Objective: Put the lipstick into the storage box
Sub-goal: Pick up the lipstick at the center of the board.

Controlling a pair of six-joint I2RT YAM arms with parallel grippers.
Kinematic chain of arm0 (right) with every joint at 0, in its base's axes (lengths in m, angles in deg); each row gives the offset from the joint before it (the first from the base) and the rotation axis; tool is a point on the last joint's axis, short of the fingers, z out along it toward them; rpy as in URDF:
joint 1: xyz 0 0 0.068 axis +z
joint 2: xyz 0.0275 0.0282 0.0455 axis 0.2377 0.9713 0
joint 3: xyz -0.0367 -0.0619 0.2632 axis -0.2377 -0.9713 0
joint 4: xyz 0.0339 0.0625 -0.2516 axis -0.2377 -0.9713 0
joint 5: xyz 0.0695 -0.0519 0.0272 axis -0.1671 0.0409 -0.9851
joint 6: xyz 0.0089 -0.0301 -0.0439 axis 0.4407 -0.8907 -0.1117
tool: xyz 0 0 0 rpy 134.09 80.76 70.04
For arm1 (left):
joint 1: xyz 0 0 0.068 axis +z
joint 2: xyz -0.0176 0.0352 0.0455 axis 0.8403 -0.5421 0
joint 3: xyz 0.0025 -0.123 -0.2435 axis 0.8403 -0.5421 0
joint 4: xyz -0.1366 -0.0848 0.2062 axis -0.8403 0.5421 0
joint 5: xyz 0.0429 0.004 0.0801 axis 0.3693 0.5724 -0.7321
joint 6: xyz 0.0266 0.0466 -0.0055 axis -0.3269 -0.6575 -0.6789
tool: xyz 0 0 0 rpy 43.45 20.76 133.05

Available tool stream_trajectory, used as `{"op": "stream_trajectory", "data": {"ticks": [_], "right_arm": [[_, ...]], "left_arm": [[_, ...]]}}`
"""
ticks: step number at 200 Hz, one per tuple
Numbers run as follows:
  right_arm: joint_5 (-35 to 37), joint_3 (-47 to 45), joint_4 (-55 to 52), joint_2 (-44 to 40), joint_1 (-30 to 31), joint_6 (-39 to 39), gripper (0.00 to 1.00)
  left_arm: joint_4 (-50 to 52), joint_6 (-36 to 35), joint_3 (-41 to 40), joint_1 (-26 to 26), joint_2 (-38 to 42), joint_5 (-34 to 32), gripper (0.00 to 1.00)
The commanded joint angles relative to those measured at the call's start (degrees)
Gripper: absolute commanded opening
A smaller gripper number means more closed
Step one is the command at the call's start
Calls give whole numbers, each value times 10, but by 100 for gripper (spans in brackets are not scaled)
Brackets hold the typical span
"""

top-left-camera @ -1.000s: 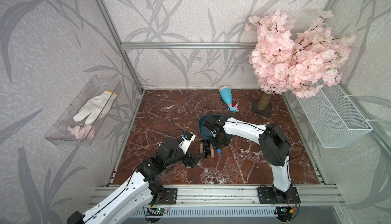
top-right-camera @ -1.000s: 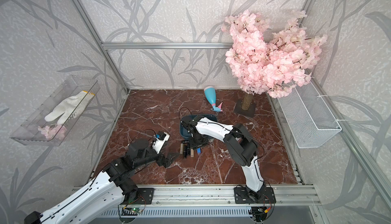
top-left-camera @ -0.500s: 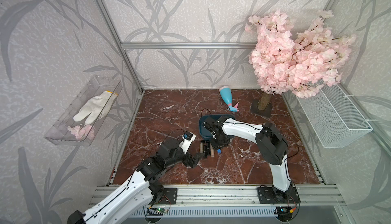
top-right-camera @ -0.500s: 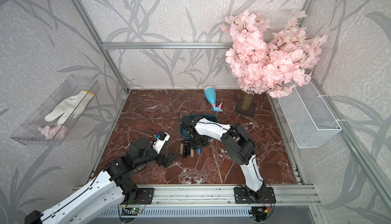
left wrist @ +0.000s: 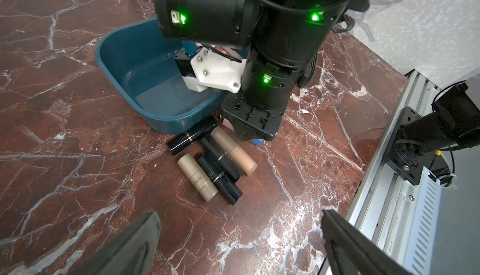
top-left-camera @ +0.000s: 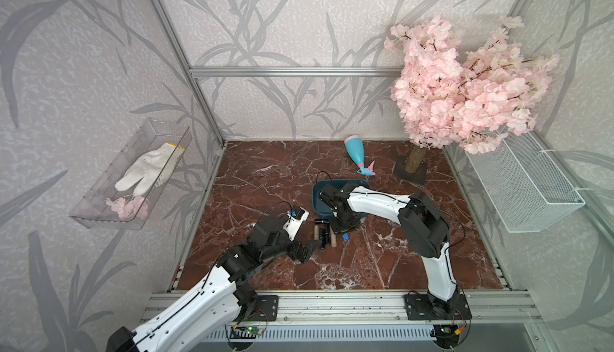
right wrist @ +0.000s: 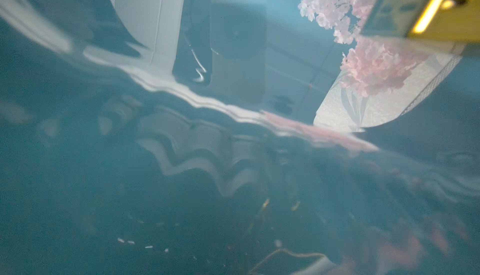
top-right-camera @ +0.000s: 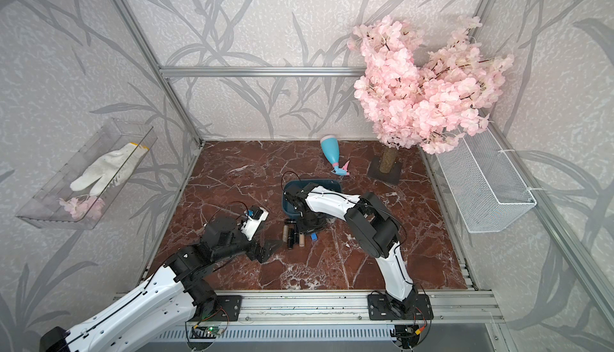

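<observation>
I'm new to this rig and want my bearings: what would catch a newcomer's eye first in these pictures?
The big pink blossom tree in the back right corner dominates both top views. Next, the right arm bends down over the near edge of the dark teal storage box at mid-floor. Just in front of that box, black and beige lipsticks lie huddled on the red marble floor.
</observation>
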Motion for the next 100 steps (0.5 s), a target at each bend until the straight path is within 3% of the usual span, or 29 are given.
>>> {"op": "stream_trajectory", "data": {"ticks": [1, 100], "right_arm": [[15, -5, -12, -2, -4, -3, 17], [-21, -75, -22, -122, -2, 27, 15]], "left_arm": [[-10, -13, 20, -1, -6, 7, 100], [-103, 24, 4, -1, -33, 6, 100]]}}
